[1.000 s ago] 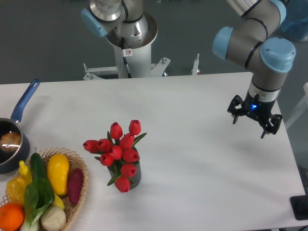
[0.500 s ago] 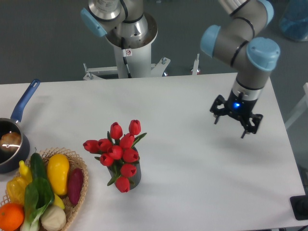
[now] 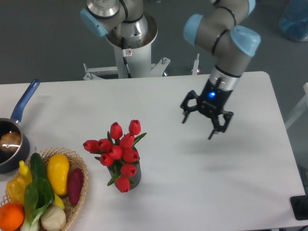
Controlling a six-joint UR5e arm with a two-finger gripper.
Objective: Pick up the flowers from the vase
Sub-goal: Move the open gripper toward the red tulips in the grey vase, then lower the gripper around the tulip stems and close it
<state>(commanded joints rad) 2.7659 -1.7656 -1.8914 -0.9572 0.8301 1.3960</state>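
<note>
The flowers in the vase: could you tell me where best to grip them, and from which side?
Probably around the bunched heads of the flowers, coming from above: the stems sit hidden inside the vase. The open gripper is well to their right.

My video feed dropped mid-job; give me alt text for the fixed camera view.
Red flowers stand in a dark vase on a white table; the open gripper hangs to their right, holding nothing. A vegetable basket and blue-handled saucepan sit far left.

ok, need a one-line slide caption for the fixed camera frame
UR5e gripper open above the table, right of the red tulips standing in their dark vase; vegetable basket at lower left.
</note>
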